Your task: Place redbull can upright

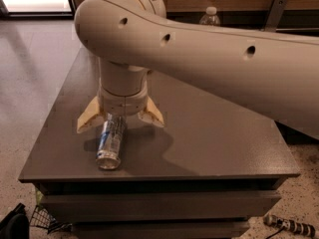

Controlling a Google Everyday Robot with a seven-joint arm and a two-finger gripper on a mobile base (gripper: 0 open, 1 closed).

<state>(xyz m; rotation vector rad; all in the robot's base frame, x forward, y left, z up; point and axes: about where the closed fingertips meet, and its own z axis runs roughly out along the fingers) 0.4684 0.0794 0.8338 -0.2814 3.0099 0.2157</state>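
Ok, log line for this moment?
gripper: open, low over table | redbull can: on its side between gripper fingers | task: not yet upright

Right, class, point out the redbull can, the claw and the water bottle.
redbull can (pixel 111 141), camera view: middle of its side.
claw (pixel 119 127), camera view: midway between its open fingertips, straddling the can's far end.
water bottle (pixel 210 18), camera view: shoulder under its white cap.
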